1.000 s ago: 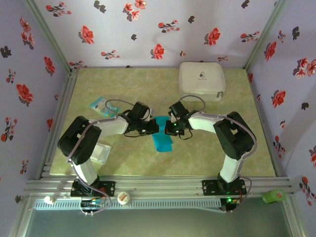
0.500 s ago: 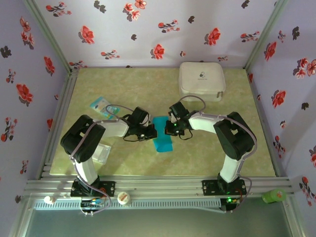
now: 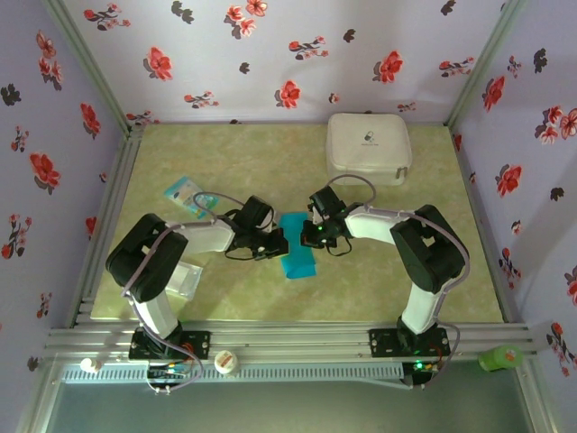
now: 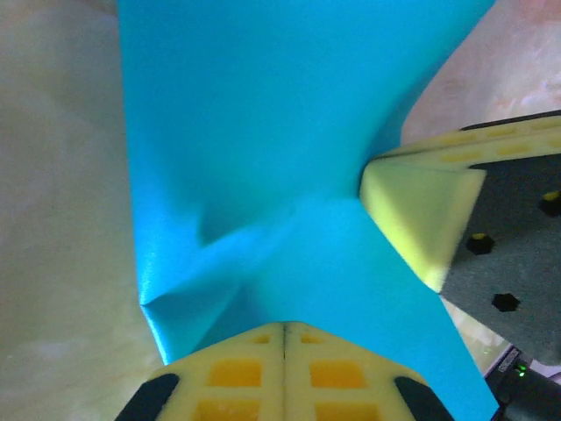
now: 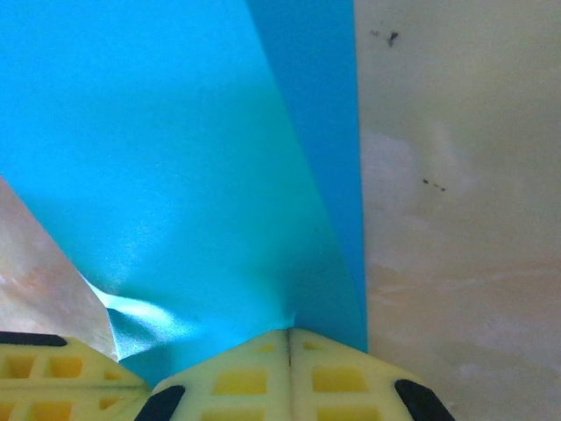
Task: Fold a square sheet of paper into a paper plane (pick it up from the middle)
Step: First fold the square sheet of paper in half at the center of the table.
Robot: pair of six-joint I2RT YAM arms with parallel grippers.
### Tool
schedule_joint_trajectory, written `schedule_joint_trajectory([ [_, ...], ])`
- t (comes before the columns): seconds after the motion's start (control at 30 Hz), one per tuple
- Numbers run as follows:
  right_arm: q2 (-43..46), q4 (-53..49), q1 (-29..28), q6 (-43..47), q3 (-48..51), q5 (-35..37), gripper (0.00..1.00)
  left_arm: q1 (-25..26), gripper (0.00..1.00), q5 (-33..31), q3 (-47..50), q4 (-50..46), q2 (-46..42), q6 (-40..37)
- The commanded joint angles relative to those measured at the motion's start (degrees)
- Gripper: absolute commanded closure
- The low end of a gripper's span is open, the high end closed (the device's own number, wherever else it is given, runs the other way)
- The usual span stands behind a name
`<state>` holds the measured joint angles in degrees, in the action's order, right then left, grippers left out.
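Teal-blue folded paper sheet (image 3: 297, 260), creased, centre of mottled green surface (image 3: 261, 162). Left claw (image 3: 280, 242) shut, sliding over it near its left edge; right claw (image 3: 307, 236) pressing on its right.

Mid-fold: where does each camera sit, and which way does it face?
Top external: above and behind the bases, looking down on the table; both arms, left hand and right hand pressing on the teal paper.
Left wrist: on the left arm, facing past its shut fingers.
Right wrist: on the right arm, past its shut fingers.
Shared: all three see the paper.
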<state>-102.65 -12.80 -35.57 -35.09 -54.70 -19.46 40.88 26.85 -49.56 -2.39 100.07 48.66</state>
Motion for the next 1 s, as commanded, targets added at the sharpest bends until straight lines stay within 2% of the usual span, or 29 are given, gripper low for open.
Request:
schedule_joint_trajectory([
  [0.0,-2.9,-6.7,0.1,-0.7,3.6,6.7,1.00,0.4,1.00,1.3,0.9,1.6,-1.6,1.5],
  [0.4,-3.2,-7.2,0.1,-0.1,3.8,7.3,1.00,0.3,1.00,-3.0,7.0,-0.9,1.3,-0.6],
  [0.57,-3.1,-7.4,0.1,-0.1,3.5,7.2,1.00,0.2,1.00,-4.2,2.7,-5.6,-2.2,-2.0],
  [0.73,-2.8,-7.7,0.1,-0.1,3.5,7.2,1.00,0.8,1.00,-3.7,-2.6,-9.8,-4.9,1.6],
  [0.97,-2.8,-8.2,0.1,-0.1,3.6,7.6,1.00,2.9,1.00,-2.7,-3.3,-7.6,-3.7,3.6],
])
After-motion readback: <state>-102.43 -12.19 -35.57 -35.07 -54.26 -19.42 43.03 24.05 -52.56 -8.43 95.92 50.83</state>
